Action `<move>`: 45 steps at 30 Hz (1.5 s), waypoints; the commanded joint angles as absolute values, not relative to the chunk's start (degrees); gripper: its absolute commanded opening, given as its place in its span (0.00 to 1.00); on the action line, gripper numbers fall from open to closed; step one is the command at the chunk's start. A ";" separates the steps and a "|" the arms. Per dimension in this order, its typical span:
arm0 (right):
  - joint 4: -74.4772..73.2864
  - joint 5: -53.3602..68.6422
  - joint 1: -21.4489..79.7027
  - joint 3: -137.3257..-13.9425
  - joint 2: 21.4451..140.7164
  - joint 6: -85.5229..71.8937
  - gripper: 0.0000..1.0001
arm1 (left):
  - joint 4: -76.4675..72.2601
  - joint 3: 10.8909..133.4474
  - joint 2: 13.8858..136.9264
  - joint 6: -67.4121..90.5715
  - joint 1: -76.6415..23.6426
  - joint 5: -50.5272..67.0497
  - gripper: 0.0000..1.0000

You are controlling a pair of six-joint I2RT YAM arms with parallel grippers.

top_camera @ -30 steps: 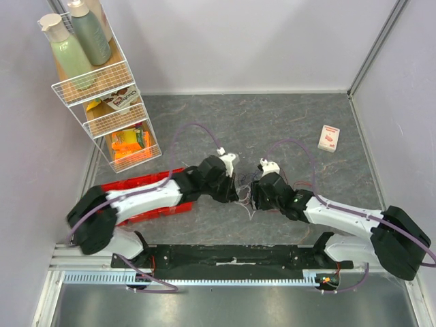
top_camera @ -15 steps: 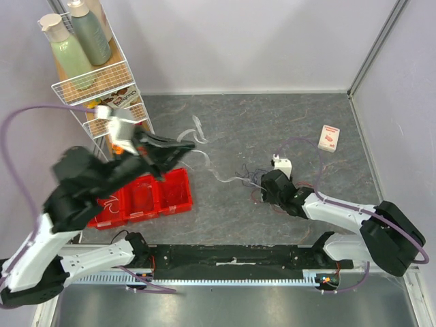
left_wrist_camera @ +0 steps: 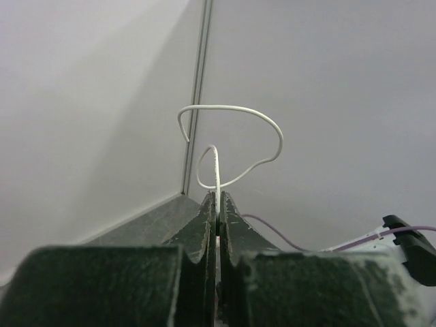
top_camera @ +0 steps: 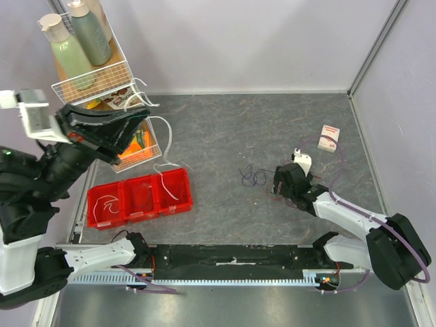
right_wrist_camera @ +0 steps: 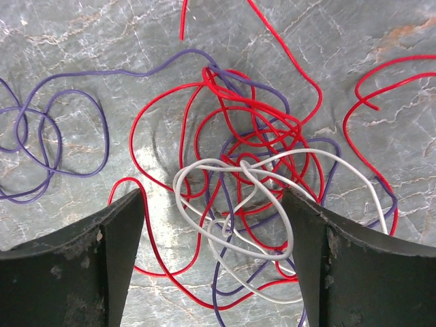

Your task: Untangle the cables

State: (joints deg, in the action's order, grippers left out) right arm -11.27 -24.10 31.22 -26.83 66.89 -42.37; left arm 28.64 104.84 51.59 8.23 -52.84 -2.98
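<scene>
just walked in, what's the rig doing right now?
It's untangling thin cables. The left end effector is shut on a white cable and holds it high at the left, so the cable hangs down toward the red tray. The right end effector is open, low over a knot of red, purple and white cables on the table. One purple cable lies apart beside the knot.
</scene>
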 commanded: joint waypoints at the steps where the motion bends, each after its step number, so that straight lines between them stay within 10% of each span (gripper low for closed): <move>1: -11.51 -25.66 30.67 -27.68 64.25 -39.03 0.89 | 31.38 101.18 55.37 7.73 -52.91 -2.99 0.02; 20: -6.77 -18.90 29.44 -25.31 62.40 -34.10 0.92 | 45.68 94.47 59.67 3.26 -52.12 -38.11 0.02; 37: -5.27 -15.91 29.36 -24.52 61.70 -32.96 0.92 | 37.27 100.63 60.99 -18.01 -29.36 -58.69 0.02; 45: -4.92 -14.50 29.36 -24.08 60.91 -32.61 0.92 | 30.76 84.48 56.17 -22.85 -18.65 -65.55 0.02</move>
